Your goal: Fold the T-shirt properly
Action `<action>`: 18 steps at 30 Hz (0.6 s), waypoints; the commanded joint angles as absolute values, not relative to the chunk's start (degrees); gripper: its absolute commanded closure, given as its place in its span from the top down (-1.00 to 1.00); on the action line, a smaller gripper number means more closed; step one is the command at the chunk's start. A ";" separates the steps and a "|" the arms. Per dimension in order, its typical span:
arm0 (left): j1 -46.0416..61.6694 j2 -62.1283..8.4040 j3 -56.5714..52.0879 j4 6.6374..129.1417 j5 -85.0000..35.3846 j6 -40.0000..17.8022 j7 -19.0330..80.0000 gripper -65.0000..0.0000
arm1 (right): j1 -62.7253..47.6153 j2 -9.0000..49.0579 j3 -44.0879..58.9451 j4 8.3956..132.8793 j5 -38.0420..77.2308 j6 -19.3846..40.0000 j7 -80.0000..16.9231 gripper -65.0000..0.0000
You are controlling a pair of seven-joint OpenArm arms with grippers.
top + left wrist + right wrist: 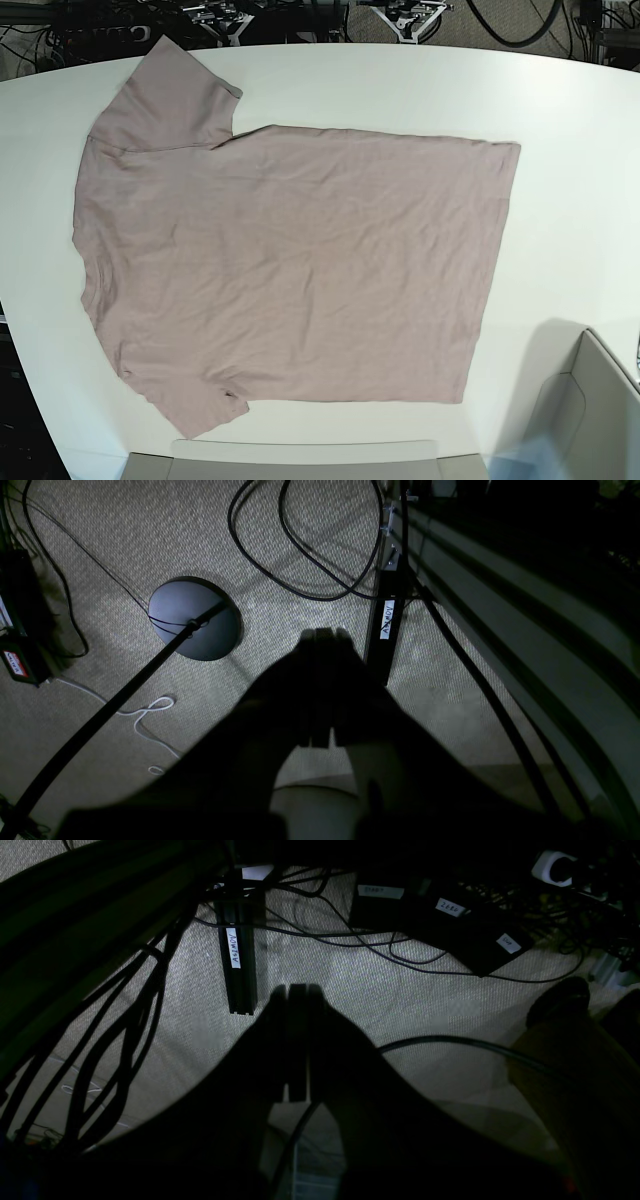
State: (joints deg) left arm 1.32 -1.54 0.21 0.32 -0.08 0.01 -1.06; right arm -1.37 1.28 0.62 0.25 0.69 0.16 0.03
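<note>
**Observer:** Where's the garment right now?

**Me:** The T-shirt (285, 270) lies spread flat on the white table (570, 110), unfolded. Its collar end points toward nine o'clock in the base view, the hem toward three. One sleeve reaches up to about eleven o'clock, the other down to about seven. It looks laid out this way so that both long edges are open to the arms.

**Observer:** And your arms?

**Me:** Neither is over the table. Both wrist cameras look down at carpet (310, 545) and loose cables (300, 565), so I judge the arms are hanging parked off the table's far edge, leaving the cloth unshadowed.

**Observer:** Fingers?

**Me:** On the left gripper (322, 632) the dark fingers press together, nothing between them. The right gripper (297, 987) reads the same: clenched and empty.

**Observer:** What else is down there?

**Me:** A round black stand base (195, 618) at ten o'clock of the left wrist view, and labelled black boxes (450, 925) at one o'clock of the right. None of it matters for folding, which I judge has not begun.
</note>
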 commanded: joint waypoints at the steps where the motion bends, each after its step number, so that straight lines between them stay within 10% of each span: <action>1: 2.68 -1.80 0.04 0.40 -0.31 0.22 -3.38 -0.99 | -2.51 2.51 1.45 0.48 2.77 -0.04 0.92 -1.00; 18: 27.91 -5.58 0.04 0.57 -0.40 0.48 -78.02 -0.99 | -23.25 8.04 3.38 0.13 18.42 18.15 54.64 -1.00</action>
